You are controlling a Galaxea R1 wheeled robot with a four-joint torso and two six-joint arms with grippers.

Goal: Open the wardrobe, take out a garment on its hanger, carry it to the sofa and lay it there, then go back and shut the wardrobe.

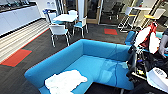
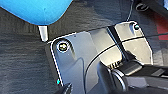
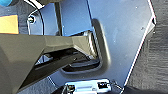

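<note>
The white garment (image 1: 65,82) is lying crumpled on the seat of the blue sofa (image 1: 97,67), at the sofa's near left end just inside its low curved arm, which is where the task wants it laid, so the laying step looks done; the hanger is presumably buried in the cloth, since I cannot make it out. Beyond the sofa's back, white chairs (image 1: 59,31) are standing around a small white tabletop (image 1: 65,17), well apart from the garment. At the sofa's right end a person's arm (image 1: 163,43) is reaching in beside dark control gear. In the left wrist view the sofa's underside and a metal leg (image 2: 43,32) are passing close above dark carpet, suggesting the arm is hanging low. Whether either arm's fingers are released or clenched I cannot tell.
</note>
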